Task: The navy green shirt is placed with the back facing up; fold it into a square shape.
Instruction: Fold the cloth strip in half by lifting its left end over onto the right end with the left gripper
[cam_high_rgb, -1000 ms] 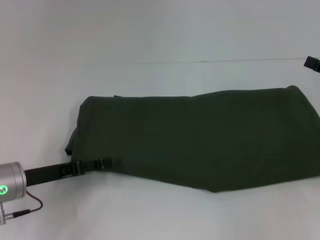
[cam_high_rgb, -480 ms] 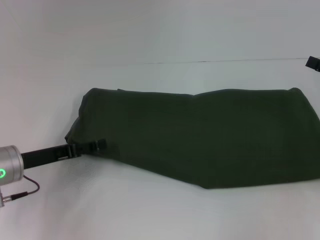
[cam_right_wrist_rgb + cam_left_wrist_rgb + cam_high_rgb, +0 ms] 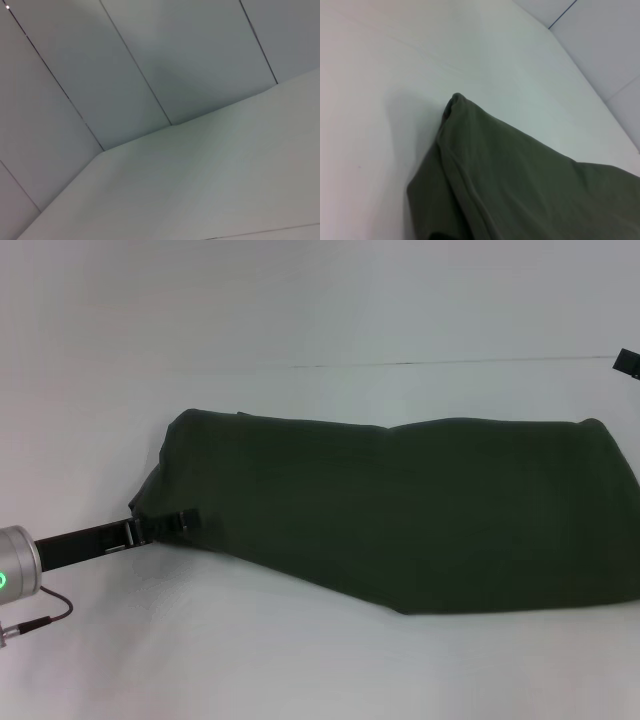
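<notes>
The large, plain dark olive-green short-sleeved shirt of soft matte fabric [image 3: 400,515] lies flat on the white table [image 3: 300,670], spread as a long band from the left-centre of the head view out past its right edge, so it looks already doubled lengthwise, with a straight far edge and a near edge that slants toward the right. Its left end is bunched and rounded, and the left wrist view shows a raised corner [image 3: 454,100] with a seam line running down the layered cloth, which suggests more than one layer there. The left gripper [image 3: 180,521], a slim black pincer on a black rod with a silver wrist, reaches in low from the left and meets the shirt at that near left corner; its tips touch or sit just under the cloth edge, a sensible place to take hold if the end is to be carried across toward the right. Whether its jaws are wide, narrow or pinching fabric cannot be told, since the dark tips merge with the dark cloth. By this judgement the fold is partway along: the band is too long for a square and needs at least one more crosswise fold. The right gripper [image 3: 627,362] shows only as a black sliver at the far right edge, well clear of the shirt, and its jaw state cannot be told either; its wrist view shows only table and wall panels. No containers are in view.
</notes>
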Tool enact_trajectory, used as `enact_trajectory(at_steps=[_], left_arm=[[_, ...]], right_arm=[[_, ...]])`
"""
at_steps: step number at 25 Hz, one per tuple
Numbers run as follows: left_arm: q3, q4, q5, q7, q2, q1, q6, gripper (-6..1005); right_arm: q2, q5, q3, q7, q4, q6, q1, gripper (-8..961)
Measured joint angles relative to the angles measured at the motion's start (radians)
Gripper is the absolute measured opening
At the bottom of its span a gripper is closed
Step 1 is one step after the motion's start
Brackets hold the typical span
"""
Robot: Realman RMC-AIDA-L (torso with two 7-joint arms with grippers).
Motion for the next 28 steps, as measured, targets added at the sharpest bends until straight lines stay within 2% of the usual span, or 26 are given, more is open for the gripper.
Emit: enact_trajectory(at_steps=[10, 28], left_arm=[[0.002, 0.001, 0.002, -0.006, 0.008, 0.015, 0.007, 772], [0.003, -0.001, 0.006, -0.007, 0.009, 0.017, 0.008, 771]], right_arm=[[0.000, 0.000, 0.000, 0.000, 0.000, 0.000, 0.000, 871], [0.002, 0.000, 0.000, 0.000, 0.000, -0.003, -0.001, 871]])
